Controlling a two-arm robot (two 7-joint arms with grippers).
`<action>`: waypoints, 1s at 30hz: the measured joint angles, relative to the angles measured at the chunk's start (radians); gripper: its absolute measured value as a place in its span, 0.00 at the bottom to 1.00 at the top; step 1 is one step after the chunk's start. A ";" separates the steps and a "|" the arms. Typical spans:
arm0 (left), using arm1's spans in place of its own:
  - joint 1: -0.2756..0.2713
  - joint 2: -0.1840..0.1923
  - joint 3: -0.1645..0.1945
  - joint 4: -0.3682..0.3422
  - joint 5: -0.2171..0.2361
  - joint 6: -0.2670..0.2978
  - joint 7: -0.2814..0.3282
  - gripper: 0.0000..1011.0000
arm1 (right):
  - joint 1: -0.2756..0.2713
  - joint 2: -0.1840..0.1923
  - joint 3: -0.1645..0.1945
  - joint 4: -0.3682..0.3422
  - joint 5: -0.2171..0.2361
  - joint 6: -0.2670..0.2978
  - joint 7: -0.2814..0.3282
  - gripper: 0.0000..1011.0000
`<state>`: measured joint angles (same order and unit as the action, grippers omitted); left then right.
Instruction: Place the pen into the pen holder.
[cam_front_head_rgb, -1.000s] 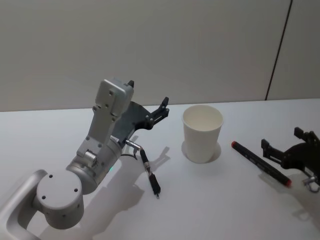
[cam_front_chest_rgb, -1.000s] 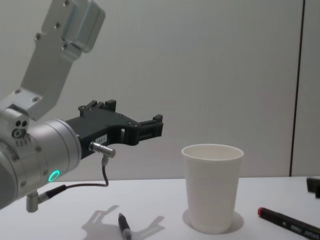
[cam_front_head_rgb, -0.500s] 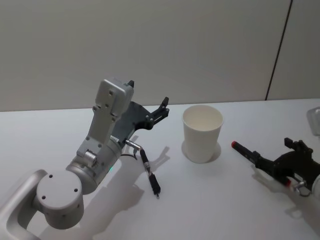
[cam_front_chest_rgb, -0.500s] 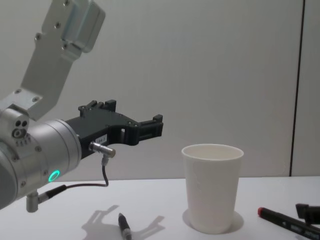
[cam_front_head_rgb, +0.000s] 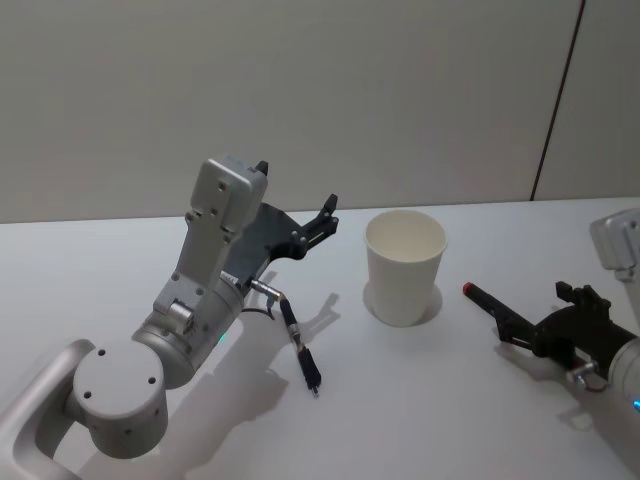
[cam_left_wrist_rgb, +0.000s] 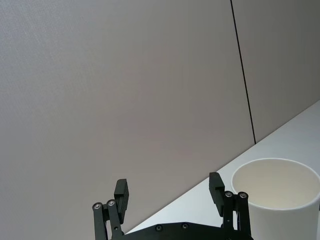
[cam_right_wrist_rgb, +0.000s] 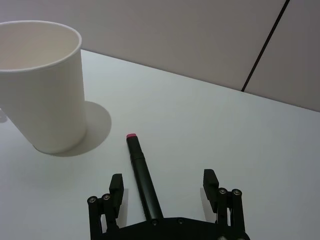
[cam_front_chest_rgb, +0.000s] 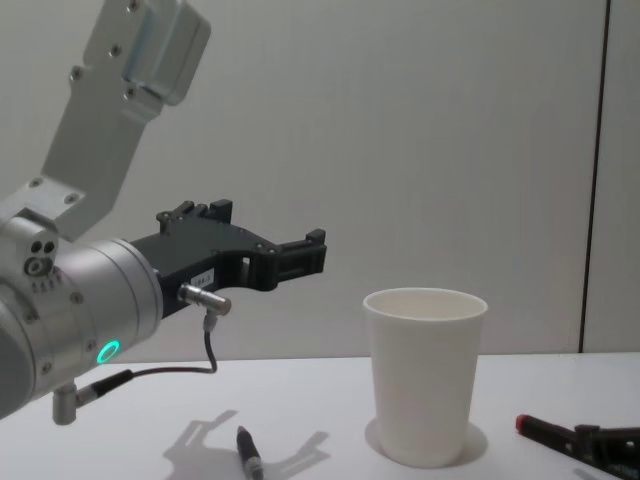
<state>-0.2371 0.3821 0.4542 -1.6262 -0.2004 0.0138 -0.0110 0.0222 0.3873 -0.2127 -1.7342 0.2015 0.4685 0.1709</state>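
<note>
The right gripper (cam_front_head_rgb: 530, 316) sits low over the white table (cam_front_head_rgb: 100, 270), its fingers spread wide and empty, one on each side of the black pen (cam_front_head_rgb: 487, 302). The pen lies flat on the robot's right of the pen holder (cam_front_head_rgb: 404, 265), a white paper cup standing upright with its mouth open. The pen's red end points toward the cup's base, near it but not touching. Its barrel runs diagonally away from the cup and passes in under the gripper. From the right wrist, the pen (cam_right_wrist_rgb: 141, 172) lies nearly along the gripper's (cam_right_wrist_rgb: 163, 184) own line of reach. It sits off-centre in the gap, closer to one finger (cam_right_wrist_rgb: 116, 186) than to the other, so closing the fingers looks set to pinch straight across the barrel. The cup (cam_right_wrist_rgb: 42, 85) stands just ahead and to one side, close enough for a short lift and carry. The left gripper (cam_front_head_rgb: 328, 212) hangs in the air on the cup's other side, also open and holding nothing, well apart from the pen. By position the pickup is the right arm's job. The grasp is not yet made, and the pen must be tipped upright before it can drop past the rim.
</note>
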 joint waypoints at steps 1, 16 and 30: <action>0.000 0.000 0.000 0.000 0.000 0.000 0.000 0.99 | 0.001 -0.001 -0.001 0.002 -0.001 0.002 0.001 0.99; 0.000 0.000 0.000 0.000 0.000 0.000 0.000 0.99 | 0.031 -0.025 -0.011 0.032 -0.012 0.040 0.018 0.99; 0.000 0.000 0.000 0.000 0.000 0.000 0.000 0.99 | 0.044 -0.038 -0.017 0.054 -0.019 0.053 0.038 0.99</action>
<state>-0.2372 0.3821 0.4542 -1.6262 -0.2004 0.0139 -0.0109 0.0660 0.3497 -0.2299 -1.6799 0.1830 0.5216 0.2090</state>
